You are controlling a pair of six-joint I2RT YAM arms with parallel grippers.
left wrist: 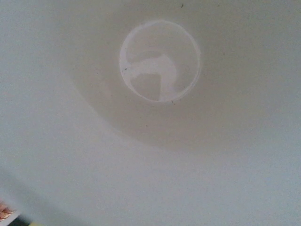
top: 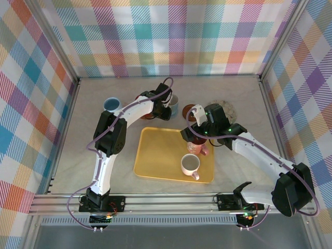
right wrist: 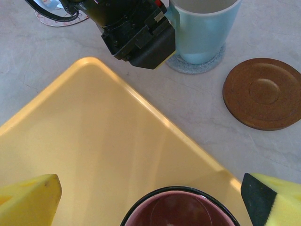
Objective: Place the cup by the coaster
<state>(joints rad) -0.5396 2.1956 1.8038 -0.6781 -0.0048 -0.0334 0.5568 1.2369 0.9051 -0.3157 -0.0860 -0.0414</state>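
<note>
Light blue cup (right wrist: pixel 202 33) is seen upright on the grey coaster (right wrist: pixel 188 67), on the table (right wrist: pixel 188 110) just past the yellow tray's (right wrist: pixel 94 141) far edge. The brown coaster (right wrist: pixel 263 92) lies bare just beside it.

Left hand (right wrist: pixel 141 37) is pressed up against that cup's rim side, and a pale cup interior is looked into from its wrist. No fingers can be made out, so whether it is gripping or released cannot be told.

Right hand (right wrist: pixel 150 200) is spread wide, with a yellow pad either side of the maroon cup (right wrist: pixel 178 209) and gaps on both sides. Nothing is held. The maroon cup sits at the tray's far right corner, with the white cup (top: pixel 190 164) nearer on the tray.

Which cup is meant is not settled by the task line. The blue one is judged nearly done, the maroon one not yet picked.

Risks:
- If the left hand is pulled back while the rim is pinched or snagged, the blue cup could be tipped or dragged off its coaster.
- The two arms are crowded, so a lift by the right could clip the left hand or its cable.
- The maroon cup could be shoved into the tray lip if the grip is closed off-centre.
- The brown coaster could be knocked if a cup is set down too close to it.
</note>
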